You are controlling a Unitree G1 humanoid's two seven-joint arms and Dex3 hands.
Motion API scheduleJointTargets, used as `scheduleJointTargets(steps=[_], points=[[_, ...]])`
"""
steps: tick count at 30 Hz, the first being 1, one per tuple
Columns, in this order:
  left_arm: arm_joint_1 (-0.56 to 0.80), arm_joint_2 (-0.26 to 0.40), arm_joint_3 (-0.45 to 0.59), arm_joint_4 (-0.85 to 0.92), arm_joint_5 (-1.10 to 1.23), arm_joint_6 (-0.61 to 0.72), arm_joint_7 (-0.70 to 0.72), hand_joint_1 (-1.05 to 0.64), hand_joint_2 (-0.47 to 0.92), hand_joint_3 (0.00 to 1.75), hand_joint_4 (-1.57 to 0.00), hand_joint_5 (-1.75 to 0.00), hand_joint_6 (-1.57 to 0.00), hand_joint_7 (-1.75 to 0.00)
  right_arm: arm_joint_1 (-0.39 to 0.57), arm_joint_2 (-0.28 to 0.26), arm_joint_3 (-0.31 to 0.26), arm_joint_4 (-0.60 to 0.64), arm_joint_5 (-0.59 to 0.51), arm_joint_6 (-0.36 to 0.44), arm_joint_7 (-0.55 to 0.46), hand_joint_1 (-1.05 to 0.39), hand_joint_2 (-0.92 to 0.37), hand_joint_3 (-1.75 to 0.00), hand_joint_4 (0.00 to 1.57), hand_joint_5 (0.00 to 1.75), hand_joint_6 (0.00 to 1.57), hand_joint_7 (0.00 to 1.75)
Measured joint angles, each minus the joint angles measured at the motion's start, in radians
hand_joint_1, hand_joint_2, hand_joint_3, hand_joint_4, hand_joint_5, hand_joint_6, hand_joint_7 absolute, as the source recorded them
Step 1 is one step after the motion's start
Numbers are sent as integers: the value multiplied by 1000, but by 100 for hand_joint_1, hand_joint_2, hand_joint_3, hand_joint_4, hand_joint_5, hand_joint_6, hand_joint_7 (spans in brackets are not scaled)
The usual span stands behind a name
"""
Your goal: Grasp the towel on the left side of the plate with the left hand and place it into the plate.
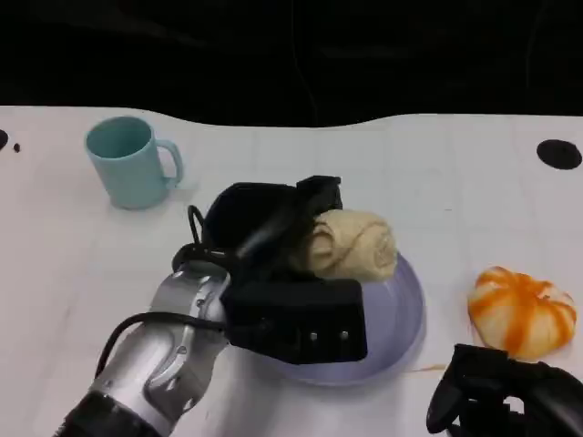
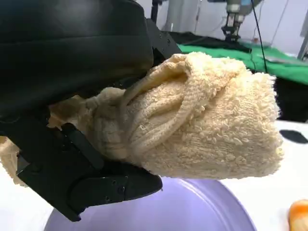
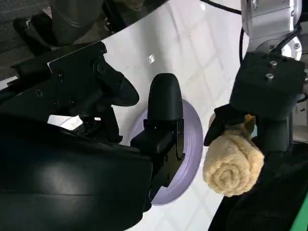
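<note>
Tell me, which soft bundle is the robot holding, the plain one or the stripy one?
The plain cream rolled towel, gripped by the left hand above the purple plate. The orange-and-white striped one lies on the table, right of the plate.

A: What lies around the scene?
B: A white table (image 1: 455, 173), its wavy far edge meeting darkness, with a black round mark (image 1: 558, 153) near the right edge.
A: And beyond it?
B: Green cloth (image 2: 250, 61) (across a far surface).
</note>
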Motion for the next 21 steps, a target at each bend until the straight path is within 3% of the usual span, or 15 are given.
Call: scheduleJointTargets(steps=[1, 3, 4, 7, 8, 10, 12, 16, 21], points=[[-4, -7, -4, 11, -2, 0, -3, -20, 54, 77, -86, -175, -73, -126, 0, 0, 0, -2, 1, 2, 0, -4, -65, -106, 70, 175, 60, 150], [-13, -18, -9, 27, -11, 0, -25, -22, 68, 51, -76, -171, -84, -74, 0, 0, 0, -3, 2, 2, 0, -4, -65, -107, 70, 175, 60, 150], [-16, -22, -10, 32, -16, 1, -45, -26, 80, 33, -68, -153, -84, -44, 0, 0, 0, -4, 2, 2, 0, -4, -65, -107, 70, 175, 60, 150], [-19, -25, -14, 31, -37, 11, -104, -37, 91, 10, -58, -118, -71, -8, 0, 0, 0, -4, 2, 2, 0, -4, -64, -107, 70, 175, 61, 151], [-19, -23, -17, 30, -36, 15, -122, -38, 91, 9, -57, -113, -69, -4, 0, 0, 0, -4, 2, 2, 0, -4, -64, -107, 70, 175, 61, 151], [-19, -14, -28, 23, -28, 22, -152, -55, 92, 9, -48, -55, -48, -1, 0, 0, 1, -4, 1, 1, 1, -4, -63, -107, 70, 175, 61, 151], [-24, 3, -51, 8, -1, 35, -196, -66, 92, 9, -40, -32, -36, 0, 1, 0, 1, -4, 1, 0, 1, -5, -62, -108, 71, 175, 62, 151], [-31, 33, -84, -12, 34, 48, -272, -86, 92, 14, -25, -17, -17, 0, 5, 0, 0, -4, 2, -3, 2, -4, -63, -110, 71, 175, 62, 151], [-32, 60, -91, -56, 46, 50, -315, -96, 92, 21, -20, -15, -11, 0, 8, 0, -2, -4, 2, -12, 3, -2, -63, -110, 71, 175, 61, 150]])
